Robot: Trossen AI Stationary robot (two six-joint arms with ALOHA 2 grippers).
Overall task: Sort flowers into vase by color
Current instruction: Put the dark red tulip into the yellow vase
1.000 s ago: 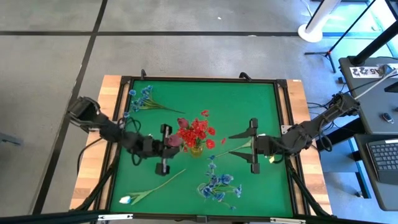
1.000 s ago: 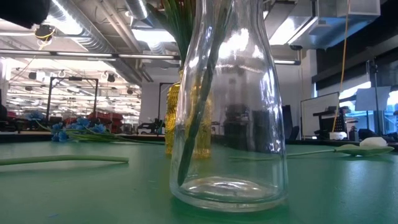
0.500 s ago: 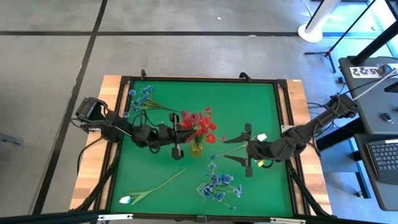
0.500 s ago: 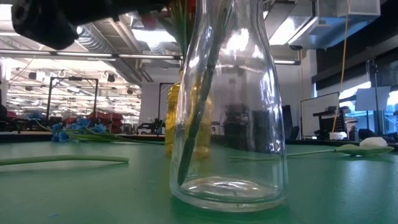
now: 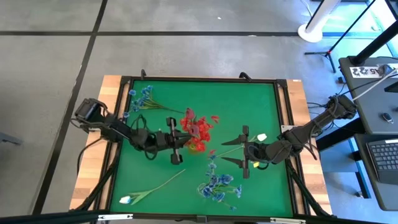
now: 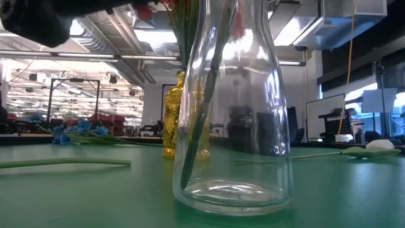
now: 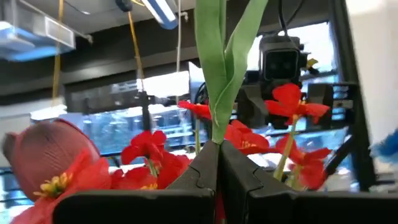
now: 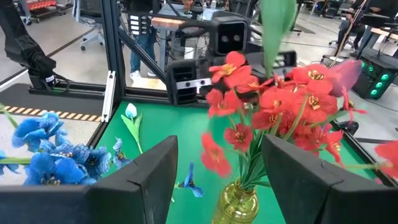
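two vases (image 5: 196,147), two pincers (image 5: 175,140)

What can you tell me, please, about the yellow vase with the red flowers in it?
The yellow vase is small, ribbed, see-through glass with a narrow neck. It stands upright near the middle of the green table, behind the clear vase in the low view. Green stems rise from its mouth, carrying red flowers that hide it from above.

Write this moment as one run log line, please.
left gripper: shut on green stem, beside red flowers | right gripper: open, empty | yellow vase: holds red flowers
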